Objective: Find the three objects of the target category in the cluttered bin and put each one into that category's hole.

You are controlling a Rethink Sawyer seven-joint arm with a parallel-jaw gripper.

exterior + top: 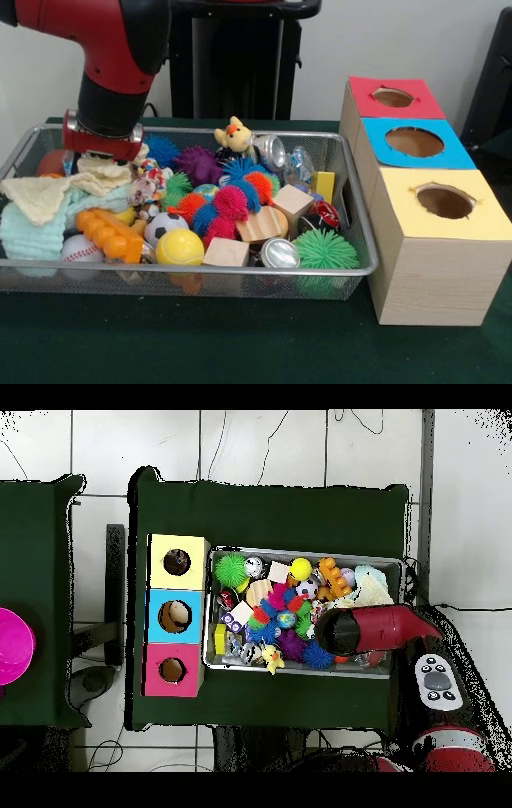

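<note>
Printed cloth piece (146,187), busy red/yellow/blue on white, lies in the wire mesh bin (344,270) toward its left, just right of the cream waffle cloth (36,196) and above the mint-green cloth (32,228). Only this one shows clearly; any others look buried under clutter, can't tell where. Arm (112,56) comes down into the bin's far-left corner, end effector (104,148) low at the cloth pile, right beside the printed piece. Fingers hidden behind the wrist housing and cloth in the front view, under the arm in the overhead view, so can't tell how open it is or whether it has hold of anything.

Bin sits on the green bench (240,344), packed: spiky balls (228,204), green koosh (324,250), yellow ball (179,247), soccer ball (164,224), baseball (80,250), orange toy (108,232), wooden blocks (264,224), yellow plush (234,134).

Three boxes stand just right of the bin, touching or nearly so. Yellow-topped hole (444,201) is on the nearest box, blue hole (414,142) in the middle, red hole (393,97) farthest. Likely set close so drops need only a short carry.

Judgement: arm is placed for a grab at the cream waffle cloth; nothing seen delivered yet. Risk: floppy cloth snags neighbouring cloths or drapes over the ragged hole edge.
</note>
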